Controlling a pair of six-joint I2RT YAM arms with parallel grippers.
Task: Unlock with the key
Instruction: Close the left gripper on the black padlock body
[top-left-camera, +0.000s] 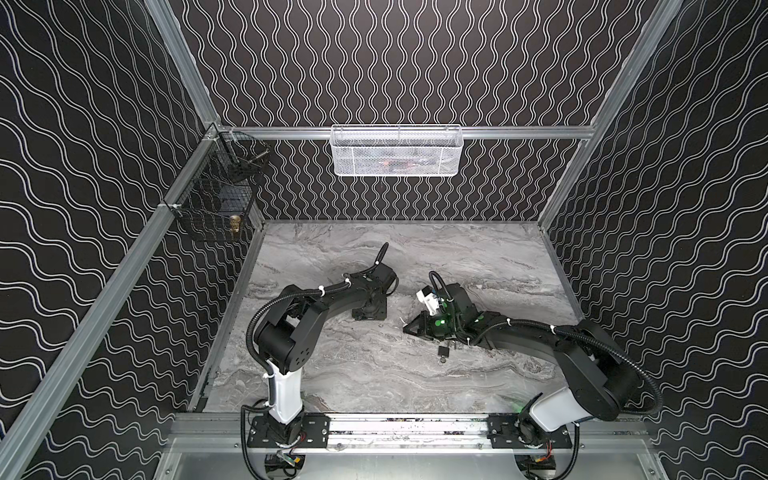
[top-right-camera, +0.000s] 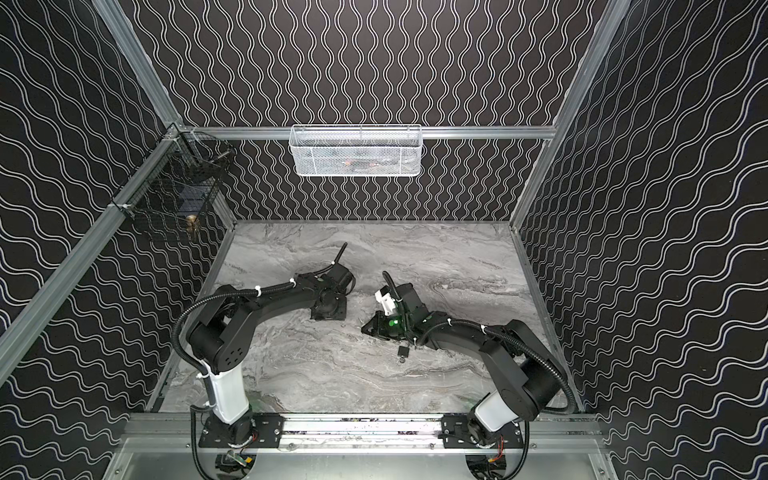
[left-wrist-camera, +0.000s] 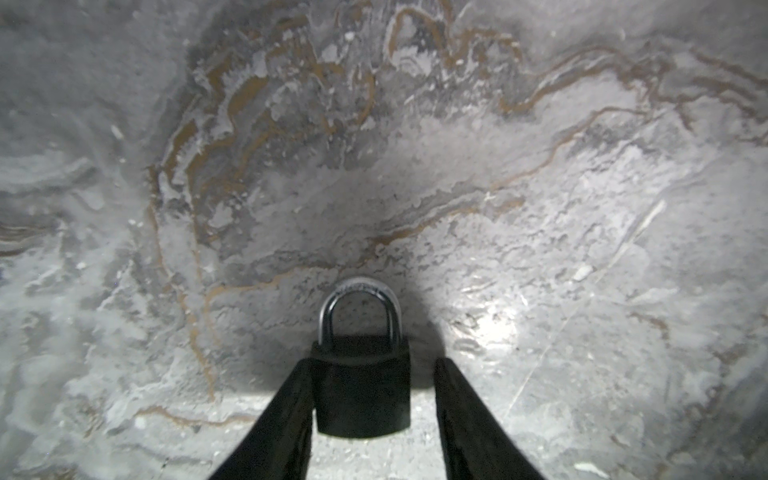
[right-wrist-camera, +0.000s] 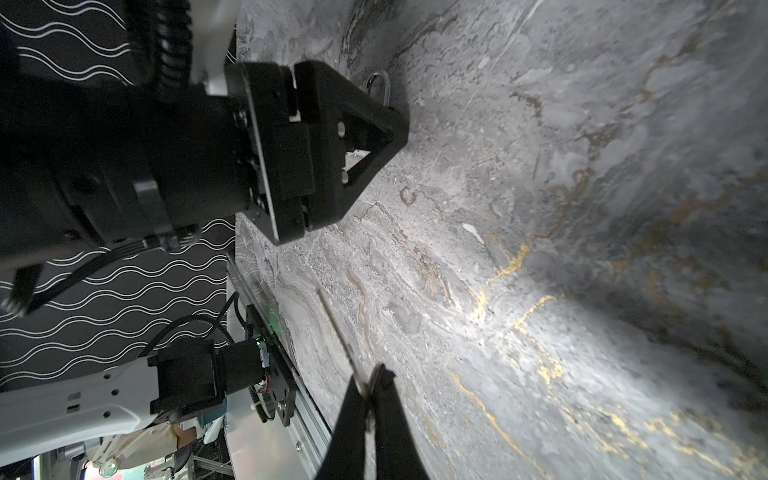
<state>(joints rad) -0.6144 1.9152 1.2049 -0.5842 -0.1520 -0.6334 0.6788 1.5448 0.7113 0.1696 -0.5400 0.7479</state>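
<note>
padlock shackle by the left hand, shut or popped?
Shut. In the left wrist view both legs of the shackle sit down in the padlock body, no gap; the right hand holds the key away.

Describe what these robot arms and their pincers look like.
The left arm and right arm are matte black with white lower segments, ribbed black cable hoses and white zip ties. The left gripper and right gripper each have two tapering black fingers. A green light glows at the right wrist.
</note>
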